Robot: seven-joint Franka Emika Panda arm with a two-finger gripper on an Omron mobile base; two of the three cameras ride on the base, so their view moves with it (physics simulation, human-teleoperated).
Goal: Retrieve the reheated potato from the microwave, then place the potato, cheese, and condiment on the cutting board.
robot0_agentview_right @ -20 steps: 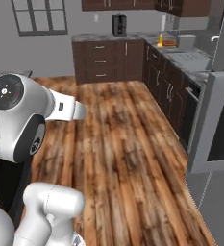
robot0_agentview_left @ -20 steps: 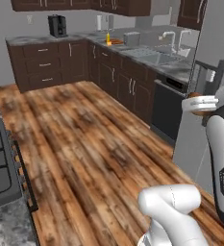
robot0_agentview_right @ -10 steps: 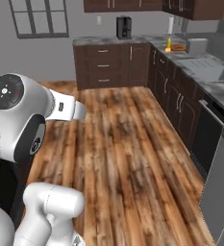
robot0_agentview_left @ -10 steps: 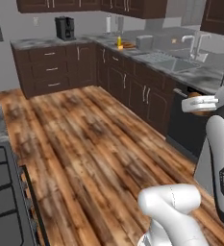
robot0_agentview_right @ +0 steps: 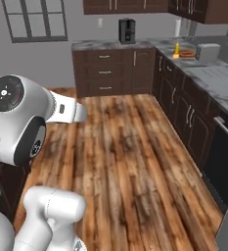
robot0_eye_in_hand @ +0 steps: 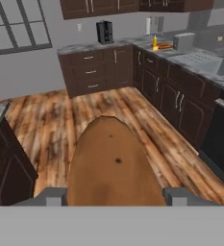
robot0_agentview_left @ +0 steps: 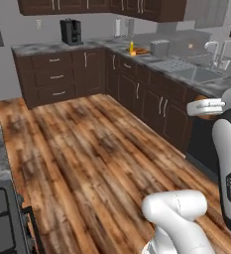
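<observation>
In the hand view the brown potato (robot0_eye_in_hand: pixel 113 163) sits large between the two dark fingertips (robot0_eye_in_hand: pixel 51 196), with my gripper (robot0_eye_in_hand: pixel 116 196) shut on it above the wooden floor. Far off on the back counter stands the slim yellow condiment (robot0_agentview_left: pixel 131 48) (robot0_agentview_right: pixel 176 50) (robot0_eye_in_hand: pixel 155 42). Right beside it lies the cutting board (robot0_agentview_left: pixel 142 50) (robot0_agentview_right: pixel 187 54) (robot0_eye_in_hand: pixel 165 46), seen as a small orange-brown patch. The cheese is too small to make out there. The microwave is out of view.
A silver toaster (robot0_agentview_left: pixel 160 48) (robot0_agentview_right: pixel 208 51) stands just past the board, and a black coffee machine (robot0_agentview_left: pixel 71 31) (robot0_agentview_right: pixel 127 30) in the far corner. Dark cabinets, a sink (robot0_agentview_left: pixel 199 74) and a dishwasher (robot0_agentview_right: pixel 223 157) line the right side. Open wooden floor (robot0_agentview_left: pixel 87 149) lies ahead.
The whole picture has shifted, so the base has moved: the corner counter with the yellow bottle and board now sits farther right and lower in both base views. The arm's pose looks unchanged.
</observation>
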